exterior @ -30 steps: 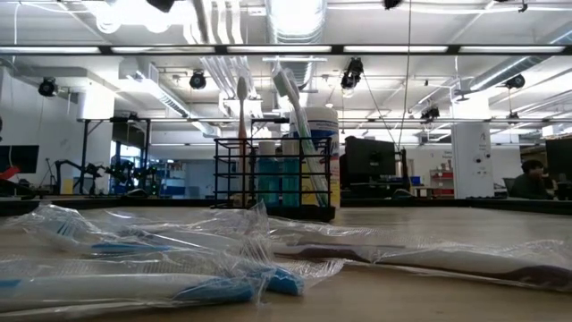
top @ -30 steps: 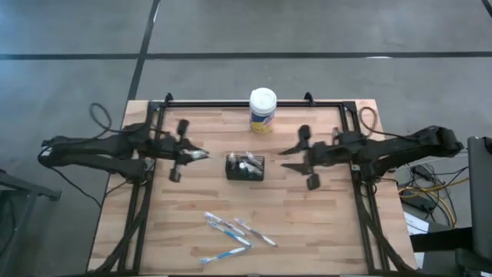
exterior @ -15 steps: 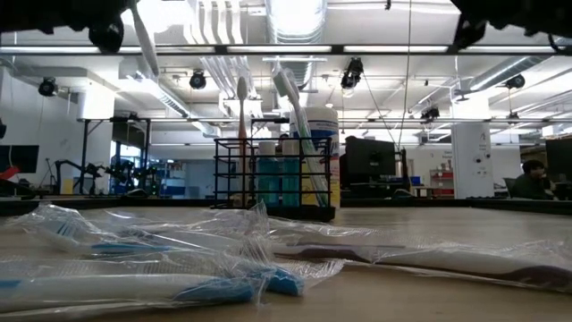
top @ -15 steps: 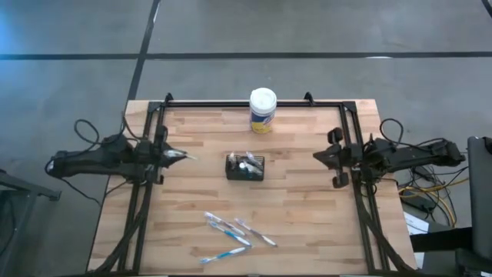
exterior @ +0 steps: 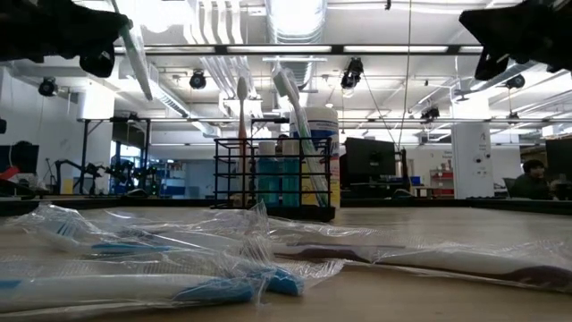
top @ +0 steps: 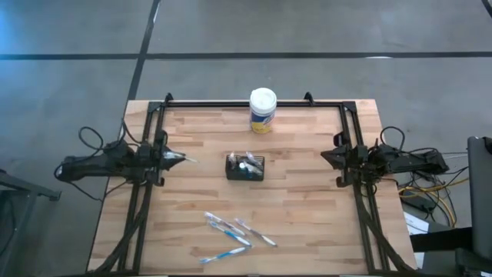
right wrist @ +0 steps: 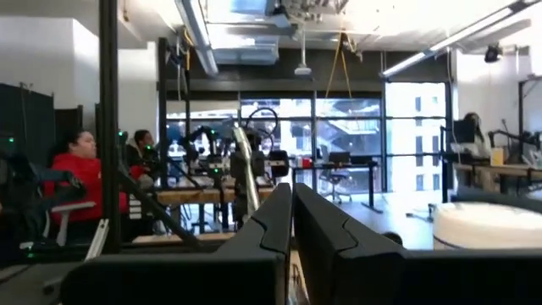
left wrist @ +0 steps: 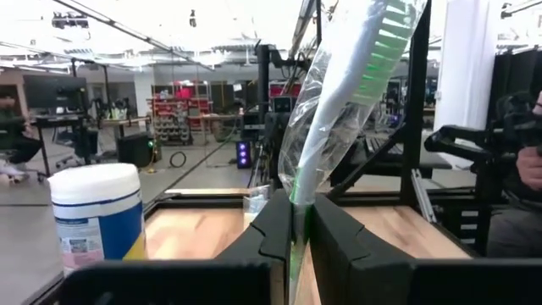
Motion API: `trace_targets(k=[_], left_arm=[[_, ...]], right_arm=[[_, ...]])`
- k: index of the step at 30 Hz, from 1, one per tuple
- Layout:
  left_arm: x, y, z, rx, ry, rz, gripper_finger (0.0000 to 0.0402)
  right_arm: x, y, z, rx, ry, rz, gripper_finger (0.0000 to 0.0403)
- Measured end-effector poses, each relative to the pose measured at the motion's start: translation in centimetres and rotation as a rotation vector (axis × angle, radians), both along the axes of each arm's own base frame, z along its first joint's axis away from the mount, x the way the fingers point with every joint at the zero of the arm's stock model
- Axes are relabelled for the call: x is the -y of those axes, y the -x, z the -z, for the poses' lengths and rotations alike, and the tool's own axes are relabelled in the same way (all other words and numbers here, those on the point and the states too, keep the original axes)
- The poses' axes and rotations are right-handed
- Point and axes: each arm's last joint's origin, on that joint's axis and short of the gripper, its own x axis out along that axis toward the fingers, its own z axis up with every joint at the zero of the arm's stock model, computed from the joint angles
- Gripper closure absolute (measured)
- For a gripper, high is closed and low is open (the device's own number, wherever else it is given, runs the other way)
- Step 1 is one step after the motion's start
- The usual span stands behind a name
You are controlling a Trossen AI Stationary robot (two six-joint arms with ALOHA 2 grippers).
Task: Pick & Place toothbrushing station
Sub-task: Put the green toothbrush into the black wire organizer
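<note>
The toothbrushing station (top: 244,167), a small black wire holder with toothbrushes and tubes standing in it, sits mid-table (exterior: 273,174). My left gripper (top: 169,158) hovers at the table's left edge, shut on a plastic-wrapped toothbrush (left wrist: 339,110). The brush sticks out toward the station in the high view (top: 184,159) and slants downward in the low view (exterior: 136,54). My right gripper (top: 329,156) hovers at the table's right edge, shut with nothing between its fingers (right wrist: 292,229). My left gripper (left wrist: 296,233) pinches the wrapped toothbrush by its handle (left wrist: 298,199) between its two fingers, through the clear wrapper. The fingers come roughly level from the table's left. The brush runs on beyond them, handle end farthest out and lowest, clear of the table.
A white-lidded round canister (top: 263,110) stands at the far edge, also in the left wrist view (left wrist: 93,212). Several wrapped toothbrushes (top: 231,235) lie on the wood near the front edge (exterior: 179,259). A black frame (top: 254,102) borders the table. People sit in the room beyond (right wrist: 72,169).
Both arms have drawn back from the station and sunk. The left gripper has gone toward the table's left edge, carrying the wrapped toothbrush clear of the table. The right gripper has gone toward the right edge. The station and the loose brushes have stayed put.
</note>
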Motion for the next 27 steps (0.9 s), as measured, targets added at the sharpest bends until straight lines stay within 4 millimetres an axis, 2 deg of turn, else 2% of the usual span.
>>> trace_targets(k=[14, 18, 22, 27], left_arm=[[0.0, -0.5, 2.7, -0.053, 0.012, 0.004, 0.0376], [0.1, -0.6, 2.5, 0.011, 0.032, 0.044, 0.0376], [0.2, -0.7, 1.5, 0.12, 0.058, 0.079, 0.0376], [0.2, -1.6, 0.6, 0.091, 0.058, 0.09, 0.0376]], right_arm=[[0.1, 0.0, 0.5, -0.053, -0.02, 0.012, 0.039], [0.1, 0.0, 0.5, -0.053, -0.022, 0.011, 0.039], [0.1, 0.0, 0.5, -0.053, -0.017, 0.018, 0.039], [0.2, -0.1, 0.6, -0.058, -0.033, 0.065, 0.039]])
